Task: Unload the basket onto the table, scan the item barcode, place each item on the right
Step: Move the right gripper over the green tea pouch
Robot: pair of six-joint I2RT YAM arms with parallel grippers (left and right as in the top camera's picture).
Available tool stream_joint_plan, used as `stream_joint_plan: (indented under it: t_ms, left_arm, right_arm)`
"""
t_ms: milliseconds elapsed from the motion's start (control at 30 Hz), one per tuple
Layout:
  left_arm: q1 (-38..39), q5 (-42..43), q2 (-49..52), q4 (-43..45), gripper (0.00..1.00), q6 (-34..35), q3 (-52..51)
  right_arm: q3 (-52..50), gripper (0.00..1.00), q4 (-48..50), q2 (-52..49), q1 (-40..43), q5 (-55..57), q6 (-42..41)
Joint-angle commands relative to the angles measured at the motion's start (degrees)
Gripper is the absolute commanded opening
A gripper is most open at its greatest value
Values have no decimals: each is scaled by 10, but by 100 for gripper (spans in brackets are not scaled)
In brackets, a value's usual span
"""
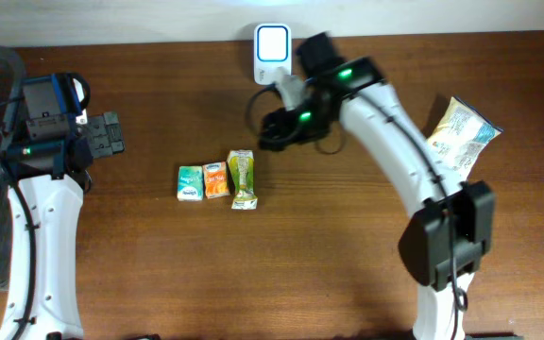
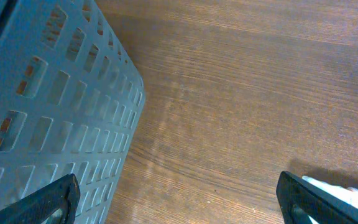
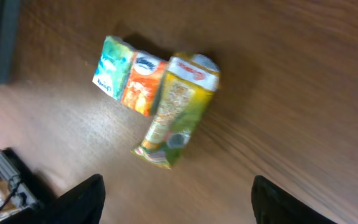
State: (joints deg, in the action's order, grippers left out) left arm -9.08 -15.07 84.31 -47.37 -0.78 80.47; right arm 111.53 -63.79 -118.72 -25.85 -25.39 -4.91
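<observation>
The item, a tall yellow-green pouch (image 1: pixel 243 179), lay flat on the wooden table (image 1: pixel 329 246), in front of the white scanner (image 1: pixel 272 47) and a little to its left. Its long axis ran toward and away from the scanner, slightly tilted. The squarer end pointed at the scanner and the flared, crimped end pointed away.

Two small packets lay side by side next to it, farther left of the scanner. The orange packet (image 1: pixel 216 179) was just beside the pouch and the green packet (image 1: pixel 190 183) just beyond that. All three looked like glossy printed wrap.

The right gripper (image 1: pixel 274 127) hung between the scanner and the pouch, apart from both. Its fingers were spread wide and held nothing.

Only the overhead view took in the scanner's lit face and a crinkled pale snack bag (image 1: pixel 461 134) well off to its right. The right wrist view alone gave the pouch (image 3: pixel 176 112) close up, though blurred. It showed a white-and-red end, a green-yellow body and the dark fingers (image 3: pixel 82 199) wide apart below it, with the orange packet (image 3: pixel 143 84) and green packet (image 3: pixel 112 67) alongside.

The left gripper (image 1: pixel 107 135) sat far left of the scanner, its fingers splayed fully with nothing between them. Its wrist view showed the grey plastic basket (image 2: pixel 55 93), its wall a grid of rectangular holes, and bare wood grain.
</observation>
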Motion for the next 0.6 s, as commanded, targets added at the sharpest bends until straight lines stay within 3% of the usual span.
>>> stream_joint_plan:
  t_ms: [0,267,400,567]
  left_arm:
    - [-1,-4,-10,1,99,6,3]
    - [-1,-4,-10,1,99,6,3]
    - [-1,-4,-10,1,99,6,3]
    - [-1,-4,-10,1,99,6,3]
  right_arm:
    - [-3,71,33,-27,-55,86,-74]
    - [-10,65,38,-104,-113,137,-129]
    - [-10,63,15,-123,-108,157,-132]
    - [-10,63,-38,-123,-74,272,-132]
